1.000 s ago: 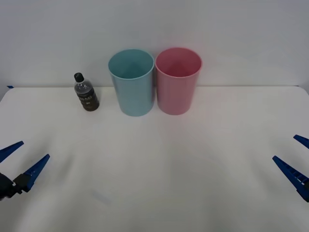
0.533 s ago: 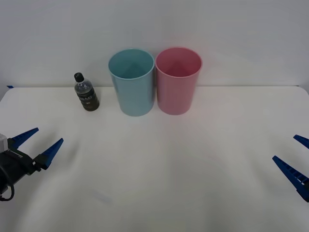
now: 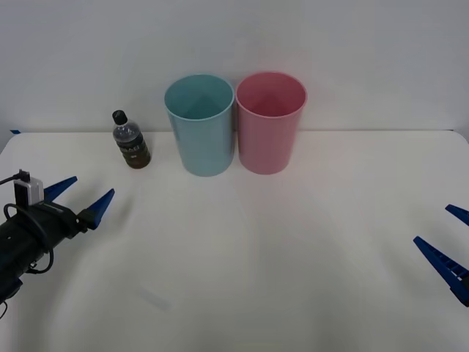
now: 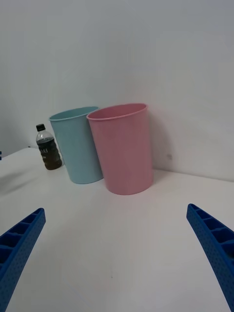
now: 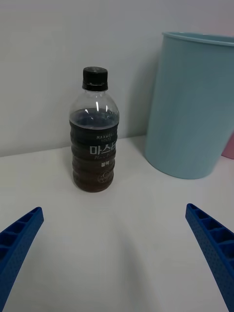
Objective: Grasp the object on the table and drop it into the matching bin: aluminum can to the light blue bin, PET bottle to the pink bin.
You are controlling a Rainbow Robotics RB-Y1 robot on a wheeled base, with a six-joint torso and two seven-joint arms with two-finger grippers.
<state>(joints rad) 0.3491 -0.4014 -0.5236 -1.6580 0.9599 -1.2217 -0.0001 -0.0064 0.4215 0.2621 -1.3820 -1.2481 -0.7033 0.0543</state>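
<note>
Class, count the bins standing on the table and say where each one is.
2. The light blue bin stands at the table's far edge, right of the bottle. The pink bin stands immediately to its right. Nothing looks hidden.

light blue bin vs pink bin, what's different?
Colour: the light blue bin is pale turquoise, the pink bin is pink. Position: the light blue bin stands on the robot's left, next to the PET bottle; the pink bin stands on the right, farther from it. Both are upright, open-topped, tapered and about equally tall.
</note>
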